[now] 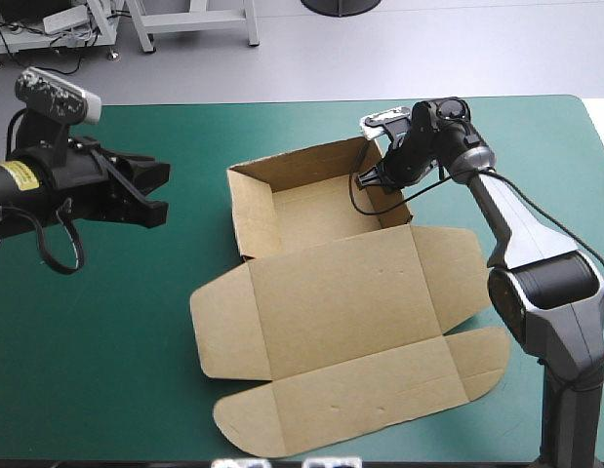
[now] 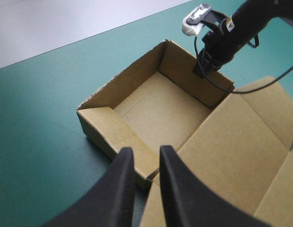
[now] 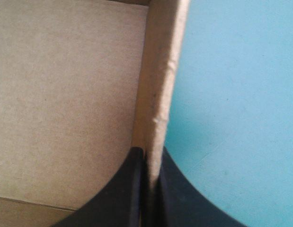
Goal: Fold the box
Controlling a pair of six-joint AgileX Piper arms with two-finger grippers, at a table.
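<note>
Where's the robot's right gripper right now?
In the high view, the right gripper is pinching the right wall of the brown box, well apart from the left gripper.

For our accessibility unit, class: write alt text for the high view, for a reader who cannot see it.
A brown box lies on a teal-green table, tray walls raised at the far end, lid and flaps flat nearer. The right tool grips the tray's right wall; the left tool hangs clear of the box, to its left.
</note>
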